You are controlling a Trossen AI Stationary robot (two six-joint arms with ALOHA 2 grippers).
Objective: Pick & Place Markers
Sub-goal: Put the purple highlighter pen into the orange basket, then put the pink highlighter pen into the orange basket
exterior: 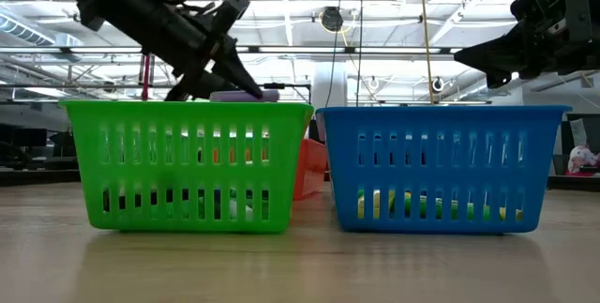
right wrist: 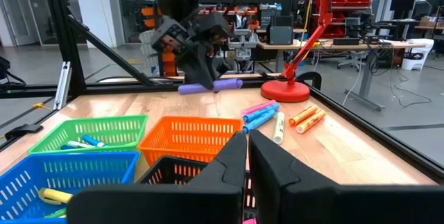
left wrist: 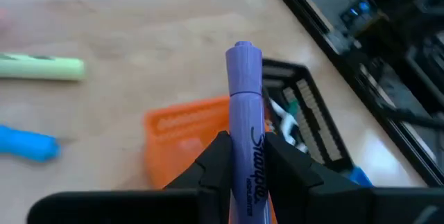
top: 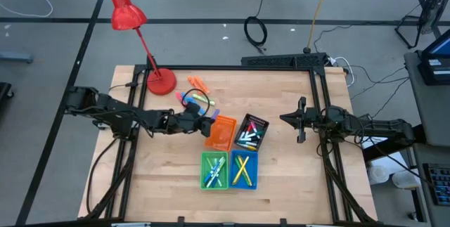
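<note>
My left gripper [top: 205,120] is shut on a purple marker [left wrist: 244,92] and hovers by the far-left corner of the orange bin [top: 221,133]. Loose markers [top: 195,92] lie flat on the wood near the lamp's base: orange, pink, blue, pale green. In the right wrist view they are pink [right wrist: 258,107], blue [right wrist: 258,118], pale green and orange [right wrist: 305,116]. More markers lie inside the black bin [top: 251,132], green bin [top: 214,171] and blue bin [top: 243,169]. My right gripper [top: 287,119] waits right of the black bin, shut on nothing, raised off the table. My left gripper pinches the purple marker by the printed middle of its barrel [left wrist: 254,172] between its two fingers [left wrist: 216,156]. It comes slanting down from the table's left. The marker is lifted clear and lies about level [right wrist: 211,85], its cap end [left wrist: 243,54] sticking out past the fingertips.
A red desk lamp [top: 160,81] stands at the table's far left, its head over the floor beyond. The four bins cluster at the table's middle. A black frame rail [top: 320,114] runs along the right side. Bare wood lies at the near left and between the bins and my right gripper.
</note>
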